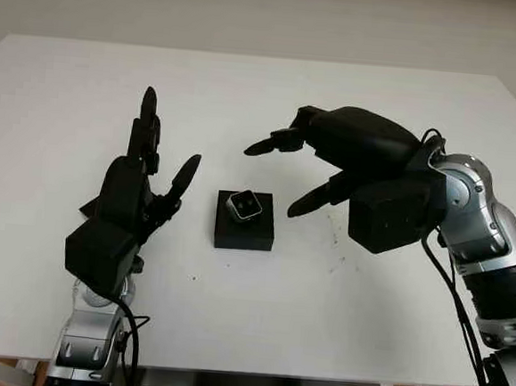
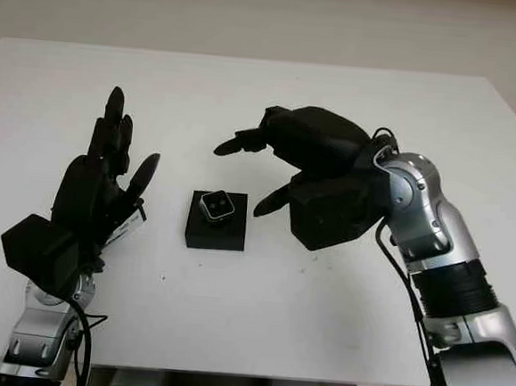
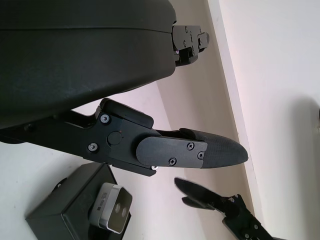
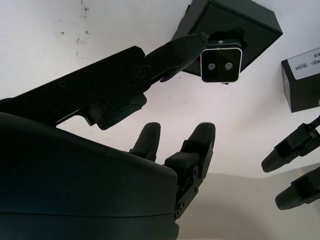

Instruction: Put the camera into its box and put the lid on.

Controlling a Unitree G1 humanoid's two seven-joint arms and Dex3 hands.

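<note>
From the head cameras, the little silver-rimmed camera point(image 1: 244, 205) is already sitting in the black box point(image 1: 245, 221), poking up out of its top, roughly mid-counter point(image 1: 257, 318). The left robot hand point(image 1: 143, 179) is up off the counter just left of the box, empty and open, and the right robot hand point(image 1: 332, 154) hangs near the box on its right, also empty and open, one finger reaching over behind the box and another low beside it, not touching as far as I can tell. In the right eye view there's a dark edge with a white label peeking out behind the left hand, which I'd guess is the lid point(image 2: 129, 223). The left wrist view shows the camera close up, two small lenses on a dark glossy face with a silver rim, seated in the box's dark insert and a bit proud of it. The right wrist view shows the same lens face, plus the labelled black lid point(image 4: 302, 82) lying near the box but apart from it. My take: the camera looks small, rigid and light, probably slick on its metal sides, and I wouldn't pinch across the lens face. If it needs seating, press gently on the edges. The lid looks like thin stiff card, so take it by two opposite side walls, lightly, and lower it square or it'll snag.
</note>
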